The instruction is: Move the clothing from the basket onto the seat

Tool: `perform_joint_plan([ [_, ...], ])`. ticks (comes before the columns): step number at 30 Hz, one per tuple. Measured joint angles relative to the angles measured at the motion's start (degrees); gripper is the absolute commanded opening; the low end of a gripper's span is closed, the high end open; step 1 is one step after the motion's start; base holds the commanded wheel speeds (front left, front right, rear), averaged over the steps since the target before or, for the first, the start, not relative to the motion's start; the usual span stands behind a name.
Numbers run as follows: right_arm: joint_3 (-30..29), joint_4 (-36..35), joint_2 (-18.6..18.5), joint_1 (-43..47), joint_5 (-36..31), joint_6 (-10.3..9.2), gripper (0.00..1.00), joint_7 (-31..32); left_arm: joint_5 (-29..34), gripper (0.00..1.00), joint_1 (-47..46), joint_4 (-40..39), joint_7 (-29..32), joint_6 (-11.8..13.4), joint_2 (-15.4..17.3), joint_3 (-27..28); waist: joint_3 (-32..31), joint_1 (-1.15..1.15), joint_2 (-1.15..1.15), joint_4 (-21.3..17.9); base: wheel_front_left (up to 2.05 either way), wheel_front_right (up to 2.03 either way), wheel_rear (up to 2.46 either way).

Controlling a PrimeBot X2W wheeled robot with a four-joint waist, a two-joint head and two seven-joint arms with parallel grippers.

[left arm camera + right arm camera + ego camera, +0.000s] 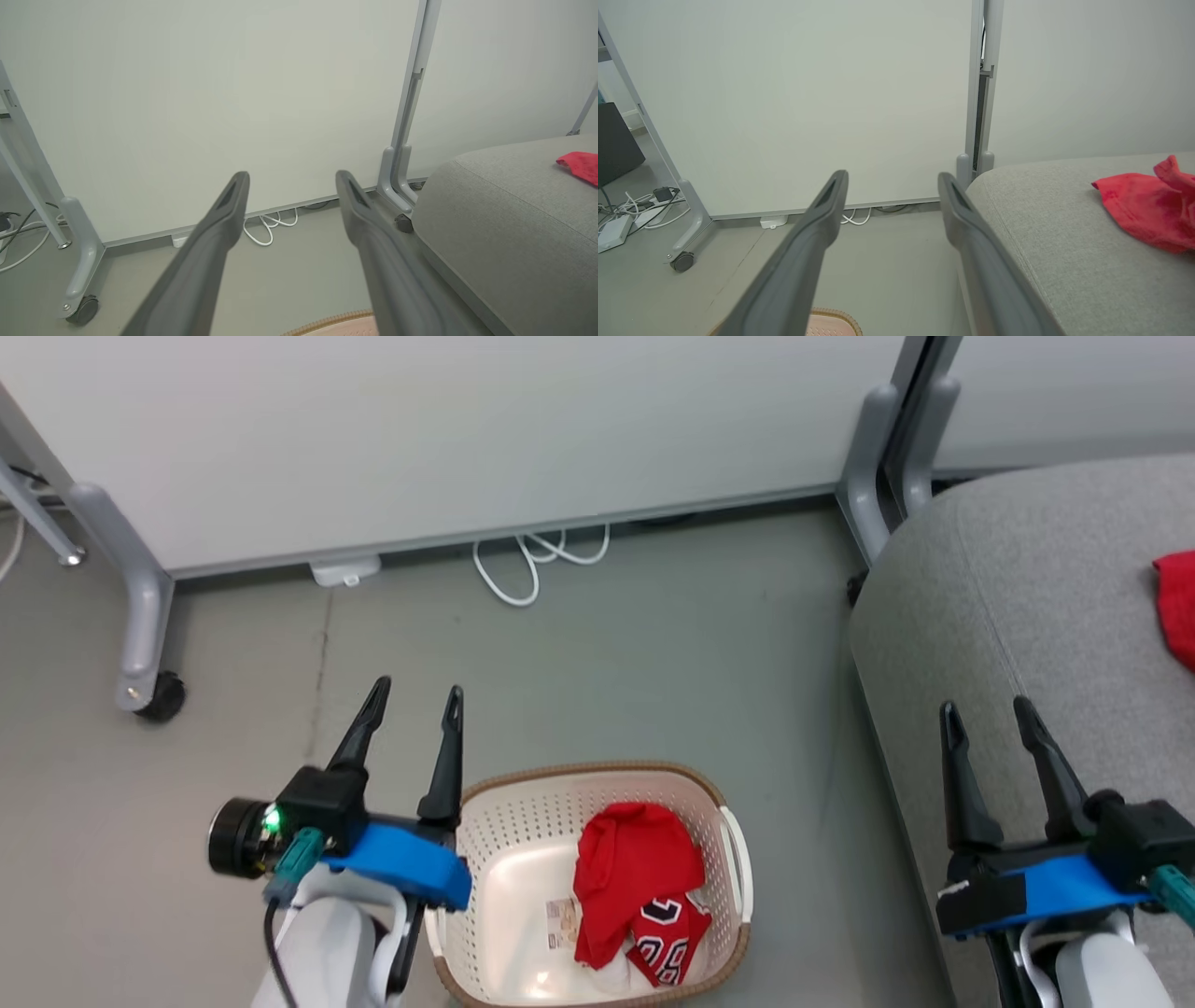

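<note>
The left end effector (417,689) and right end effector (986,706) hang empty, fingers spread apart; the left is beside the basket (597,771), the right over the seat (1018,616). Red clothing (639,882) lies heaped in the basket; another red garment (1178,607) lies on the seat.

The left gripper (416,694), two long dark tapered fingers on a black body with a blue wrist cover, sits at 7 o'clock in the head view. Its fingers are spread wide, empty, pointing toward 12 o'clock. The right gripper (986,709), identical in build, sits at 4 o'clock, equally spread and empty.
</note>
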Motion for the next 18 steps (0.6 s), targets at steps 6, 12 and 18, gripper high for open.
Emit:
perform_joint_plan([
  [6,0.74,-1.31,0.02,-4.19,0.00,0.00,1.00,0.01,-0.89,1.00,-8.05,7.70,0.00,-0.10,0.57,-5.41,5.46,0.00,0.00,-1.97,0.00,0.00,0.00],
  [12,1.42,-2.57,0.31,-8.14,0.10,0.00,1.00,0.01,-3.27,1.00,-15.52,16.61,0.01,-0.32,2.71,-12.26,11.85,0.01,0.00,-4.45,0.00,0.00,0.00],
  [18,1.76,-3.56,0.78,-11.17,0.53,0.00,1.00,0.01,-5.83,1.00,-22.39,26.74,0.00,-0.33,4.20,-18.67,18.05,0.01,0.00,-7.17,0.00,0.00,0.00],
])
